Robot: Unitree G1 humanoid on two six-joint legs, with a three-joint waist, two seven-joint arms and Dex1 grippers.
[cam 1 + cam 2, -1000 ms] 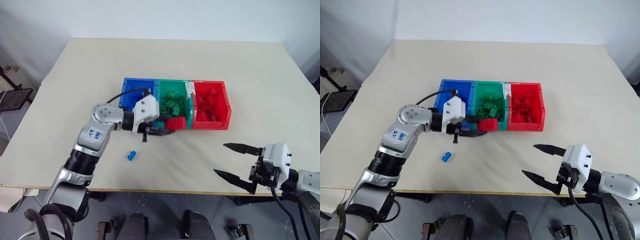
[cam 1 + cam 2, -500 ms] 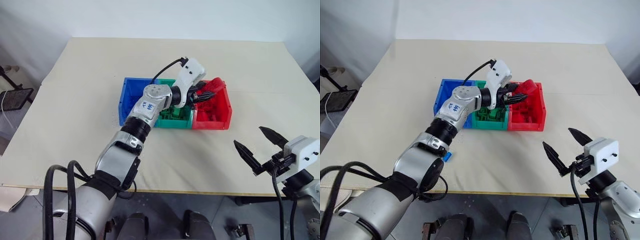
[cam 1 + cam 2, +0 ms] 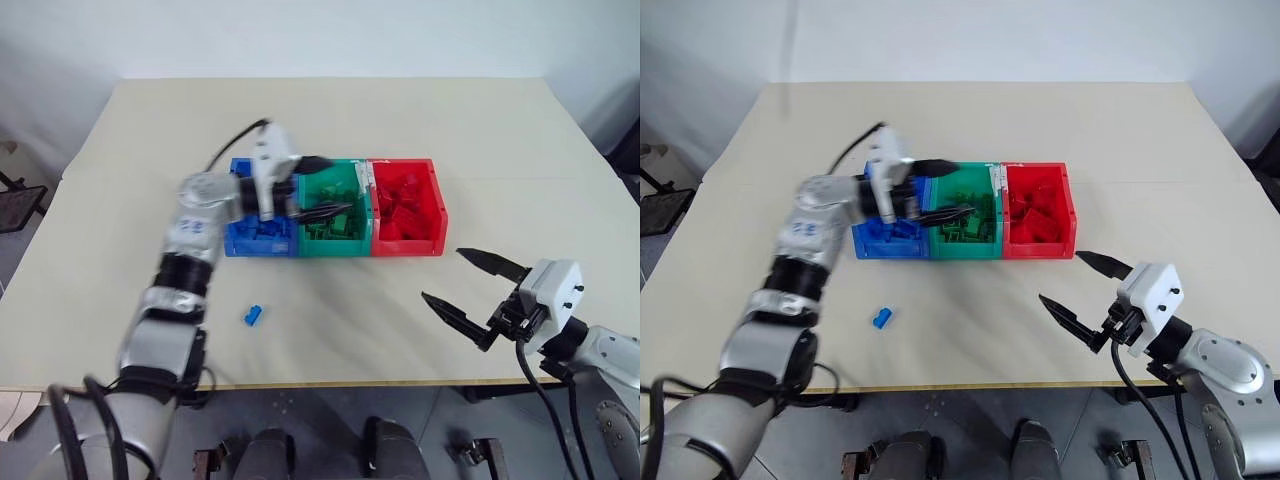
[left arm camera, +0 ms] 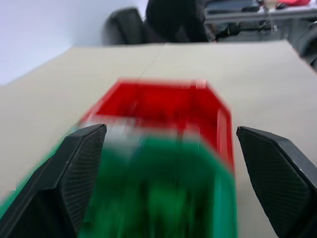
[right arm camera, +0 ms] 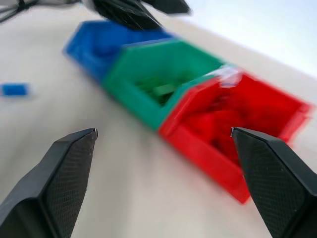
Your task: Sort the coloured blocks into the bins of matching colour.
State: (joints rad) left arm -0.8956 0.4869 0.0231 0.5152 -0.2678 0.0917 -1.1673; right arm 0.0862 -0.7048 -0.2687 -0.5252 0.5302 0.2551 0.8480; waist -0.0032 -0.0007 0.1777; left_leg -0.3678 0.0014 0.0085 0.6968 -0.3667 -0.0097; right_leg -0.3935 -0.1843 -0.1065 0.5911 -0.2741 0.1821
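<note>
The three joined bins stand mid-table: blue bin [image 3: 262, 228], green bin [image 3: 335, 205], red bin [image 3: 405, 205], each holding several blocks of its own colour. My left gripper [image 3: 340, 184] hovers over the green bin, pointing toward the red bin [image 4: 168, 106], open and empty. One small blue block [image 3: 252, 316] lies on the table in front of the blue bin, also seen as the blue block [image 5: 15, 89]. My right gripper [image 3: 442, 275] hangs open and empty near the table's front right, aimed at the bins.
The table [image 3: 450, 130] is bare beige around the bins. Its front edge [image 3: 330, 383] runs just below the right gripper. Chairs and dark furniture [image 4: 168, 20] stand beyond the table's right side.
The left gripper carried a red block from the front of the green bin over the red bin, then opened and drew back left. The block is gone from its jaws. The camera shifted.
</note>
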